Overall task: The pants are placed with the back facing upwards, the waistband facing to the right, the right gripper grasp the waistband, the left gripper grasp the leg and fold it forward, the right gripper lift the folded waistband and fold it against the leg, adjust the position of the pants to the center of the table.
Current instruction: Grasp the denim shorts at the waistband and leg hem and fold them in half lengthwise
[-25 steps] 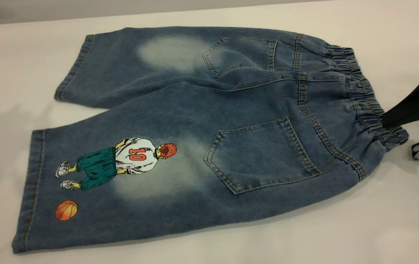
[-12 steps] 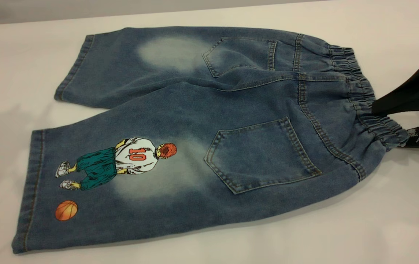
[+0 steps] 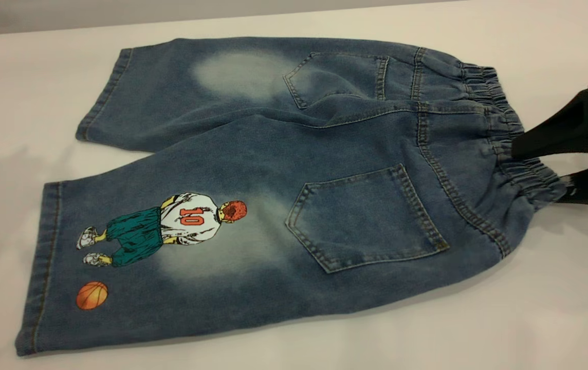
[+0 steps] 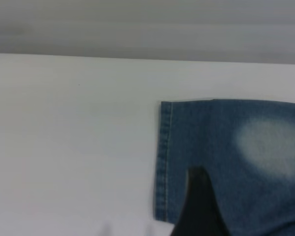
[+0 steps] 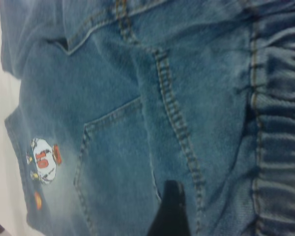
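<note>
The pants (image 3: pixel 325 149) lie flat on the table (image 3: pixel 530 318), back pockets up and the waistband (image 3: pixel 499 108) to the right. The printed leg (image 3: pixel 134 288) is the near one, with its hem at the left. My right gripper (image 3: pixel 535 173) is open at the waistband's near corner: one finger lies over the gathered band, the other sits beside the corner. In the right wrist view a black finger (image 5: pixel 169 211) hovers over denim near the waistband (image 5: pixel 280 123). My left gripper (image 4: pixel 196 206) shows only as a dark shape over the plain leg's hem (image 4: pixel 164 162).
The plain far leg (image 3: pixel 181 87) lies beside the printed one. Bare white tabletop surrounds the pants, and its far edge (image 3: pixel 42 31) meets a grey wall.
My right gripper has slid left from beside the waistband's corner to straddle it. The corner has been nudged slightly left. The rest of the pants lie as before.
</note>
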